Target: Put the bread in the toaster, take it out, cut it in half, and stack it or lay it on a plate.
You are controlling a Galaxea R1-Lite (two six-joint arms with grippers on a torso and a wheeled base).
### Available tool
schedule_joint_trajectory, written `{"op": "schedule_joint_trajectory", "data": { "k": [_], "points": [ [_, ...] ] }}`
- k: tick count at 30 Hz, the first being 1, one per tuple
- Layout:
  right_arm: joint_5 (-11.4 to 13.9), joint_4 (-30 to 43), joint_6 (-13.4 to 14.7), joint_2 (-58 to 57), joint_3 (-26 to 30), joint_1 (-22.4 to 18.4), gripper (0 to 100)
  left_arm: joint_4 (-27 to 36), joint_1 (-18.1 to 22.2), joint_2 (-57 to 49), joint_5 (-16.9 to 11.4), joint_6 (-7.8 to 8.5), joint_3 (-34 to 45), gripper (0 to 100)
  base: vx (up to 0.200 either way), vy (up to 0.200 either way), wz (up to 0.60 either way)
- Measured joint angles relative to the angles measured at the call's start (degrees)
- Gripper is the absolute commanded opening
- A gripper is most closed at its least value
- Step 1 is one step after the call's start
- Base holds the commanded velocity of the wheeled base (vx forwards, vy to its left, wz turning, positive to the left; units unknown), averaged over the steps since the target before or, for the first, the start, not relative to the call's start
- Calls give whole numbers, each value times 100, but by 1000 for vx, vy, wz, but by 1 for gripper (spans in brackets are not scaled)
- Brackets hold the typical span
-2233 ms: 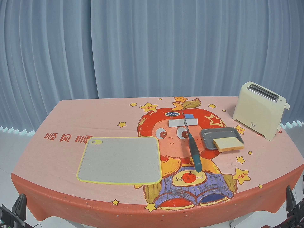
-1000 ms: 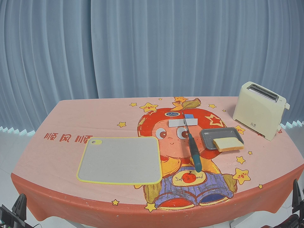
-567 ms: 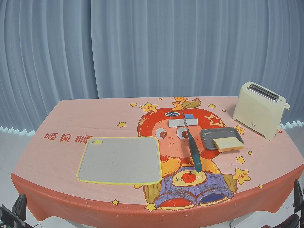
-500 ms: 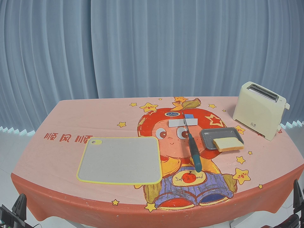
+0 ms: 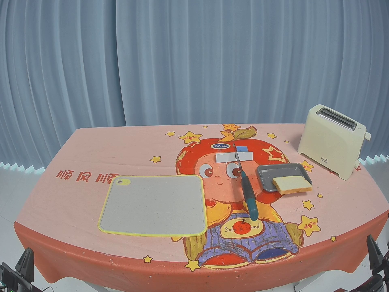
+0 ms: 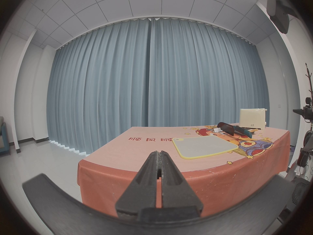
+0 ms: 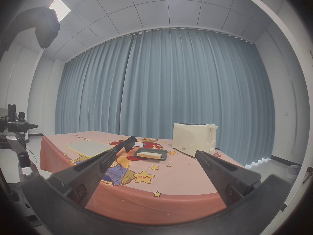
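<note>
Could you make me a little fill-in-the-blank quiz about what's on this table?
The slice of bread lies on a gray ___.
The knife lies between that and the yellow-rimmed ___.
The cream-coloured ___ stands at the table's far right.
The left gripper is ___.
Missing: tray; cutting board; toaster; shut.

Blue curtain (image 5: 194, 49), tiled ceiling (image 6: 156, 0), pale floor (image 6: 49, 167)

A: How did the tablecloth (image 5: 101, 151) look?
B: It was matt printed cloth. The cutting board (image 5: 154, 205) looked like matt, speckled plastic.
A: And the toaster (image 5: 330, 142)?
B: Smooth cream plastic with a slight shine, and metal around the slot. The plate (image 5: 275, 172) looked like dull grey metal. The bread (image 5: 291, 184) was porous.
</note>
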Motion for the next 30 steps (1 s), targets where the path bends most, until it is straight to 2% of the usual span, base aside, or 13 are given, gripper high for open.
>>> {"op": "schedule_joint_trajectory", "data": {
  "k": [10, 16, 20, 22, 25, 27, 30],
  "points": [
    [115, -20, -13, 533, -44, -1, 100, 0, 0, 0, 0, 0, 0, 0, 0, 0, 0],
    [304, -2, -72, 814, -66, 22, 100, 0, 0, 0, 0, 0, 0, 0, 0, 0, 0],
    [315, -2, -127, 987, -96, 22, 100, 0, 0, 0, 0, 0, 0, 0, 0, 0, 0],
    [315, 2, -290, 1042, -96, 22, 100, 0, 0, 0, 0, 0, 0, 0, 0, 0, 0],
    [293, 4, -780, 1101, -107, 13, 100, 0, 0, 0, 0, 0, 0, 0, 0, 0, 0],
    [274, 11, -991, 1169, -135, -12, 100, 0, 2, 0, -2, 2, 0, 0, 0, 0, 0],
    [249, 9, -1070, 1384, -206, -85, 100, 0, 2, 0, 0, 0, 0, 0, 0, 0, 0]
  ]
}}
